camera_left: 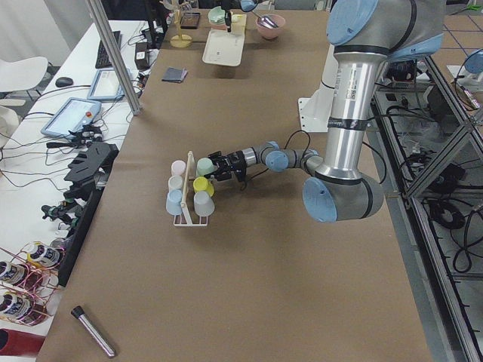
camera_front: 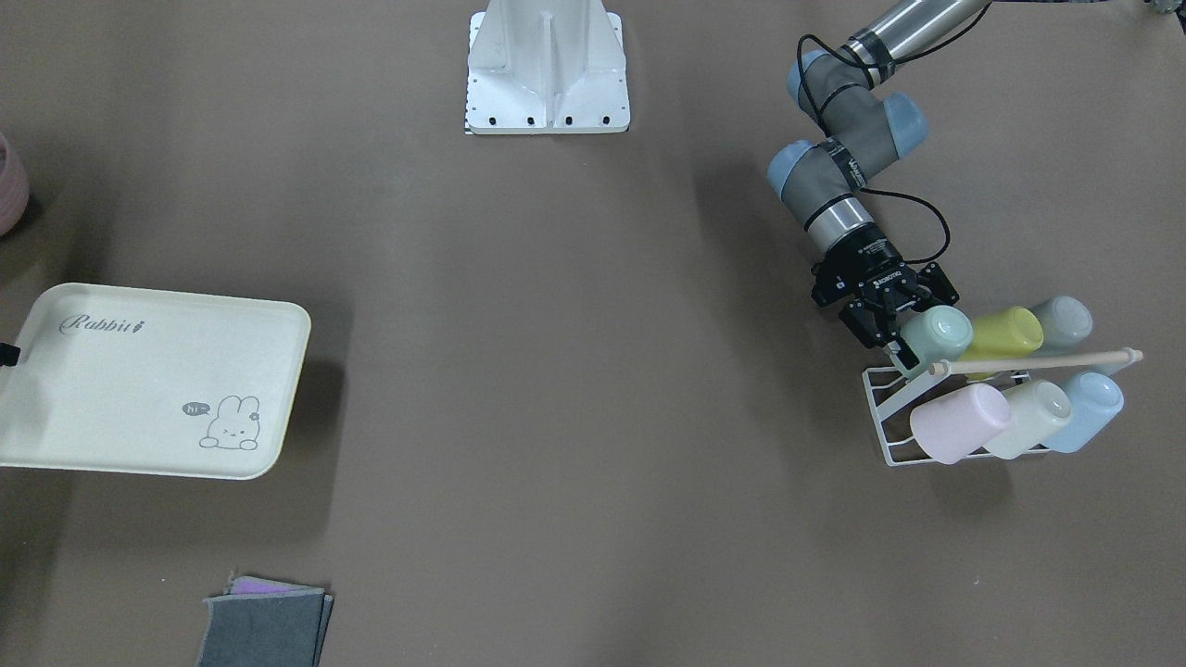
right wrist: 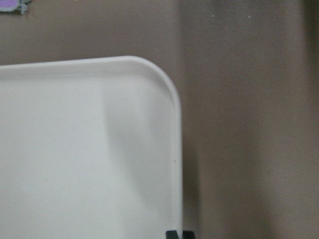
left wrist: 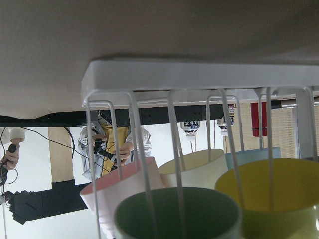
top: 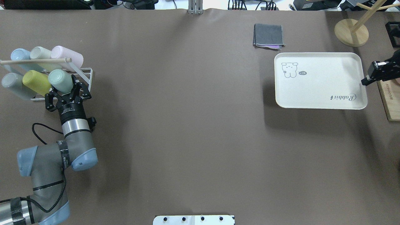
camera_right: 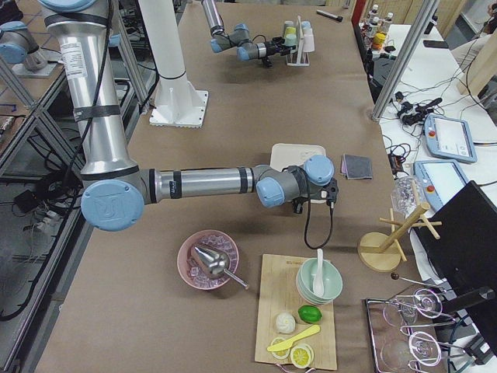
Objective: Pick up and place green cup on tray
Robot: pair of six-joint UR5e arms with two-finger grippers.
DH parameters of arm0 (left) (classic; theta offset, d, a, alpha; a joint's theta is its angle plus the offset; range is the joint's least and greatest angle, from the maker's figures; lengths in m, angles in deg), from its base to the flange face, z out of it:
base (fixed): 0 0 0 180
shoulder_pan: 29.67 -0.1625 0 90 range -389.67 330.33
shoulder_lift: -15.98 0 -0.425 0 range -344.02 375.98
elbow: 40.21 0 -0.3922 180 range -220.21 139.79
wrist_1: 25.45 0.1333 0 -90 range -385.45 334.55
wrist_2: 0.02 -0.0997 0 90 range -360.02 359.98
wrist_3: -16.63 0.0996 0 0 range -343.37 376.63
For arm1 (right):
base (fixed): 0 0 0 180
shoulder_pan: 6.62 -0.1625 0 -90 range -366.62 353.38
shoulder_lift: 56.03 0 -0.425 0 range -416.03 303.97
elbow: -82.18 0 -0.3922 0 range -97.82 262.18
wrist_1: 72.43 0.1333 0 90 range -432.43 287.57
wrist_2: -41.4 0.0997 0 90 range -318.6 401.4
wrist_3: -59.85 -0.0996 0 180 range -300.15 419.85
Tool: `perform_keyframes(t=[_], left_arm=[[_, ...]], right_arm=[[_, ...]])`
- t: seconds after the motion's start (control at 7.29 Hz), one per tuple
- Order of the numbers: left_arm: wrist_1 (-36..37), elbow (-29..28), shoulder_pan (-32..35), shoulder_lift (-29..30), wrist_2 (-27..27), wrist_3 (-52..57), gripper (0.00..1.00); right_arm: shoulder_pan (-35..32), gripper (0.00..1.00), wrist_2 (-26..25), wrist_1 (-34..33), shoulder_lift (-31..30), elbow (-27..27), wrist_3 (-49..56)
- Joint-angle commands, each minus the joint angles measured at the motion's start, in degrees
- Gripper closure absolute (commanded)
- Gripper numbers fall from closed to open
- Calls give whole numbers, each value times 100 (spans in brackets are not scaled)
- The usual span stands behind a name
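Lying tilted on the white wire rack [top: 88,72], the pale mint-green plastic cup [top: 61,80] points its mouth down at the table, the left gripper's fingers spread wide either side of it, arm reaching low. Well apart, the right gripper [top: 365,82] pinches the cream rectangular tray [top: 318,90] by its rim.

Brown table [top: 187,125], wire rack [top: 85,74], grey cloth [top: 268,35], wooden board [top: 389,100], tray [top: 322,90] near one end.

Tray [camera_front: 269,320]: grey script "Rabbit" near one corner; "hi~" in a small dark speech bubble [camera_front: 195,409] beside the bunny drawing [camera_front: 232,424] at the opposite corner (both read upside down from overhead). Wooden board [top: 389,100]: one printed line, too small to read.
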Motion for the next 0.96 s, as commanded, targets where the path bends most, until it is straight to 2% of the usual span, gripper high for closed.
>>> perform_keyframes(t=[0.0, 0.14, 0.41, 0.82], left_arm=[[-103, 178, 62, 2, 0, 330, 59], [-583, 328, 106, -50, 9, 924, 60], [-2197, 338, 116, -243, 202, 2234, 63], [-3090, 986, 89, -787, 185, 3020, 67]], right_arm=[[474, 100, 3, 9, 485, 8, -414], [729, 100, -14, 9, 705, 34, -625], [1099, 100, -23, 9, 1101, 105, -1213], [1714, 100, -189, 218, 1620, 202, -2109]])
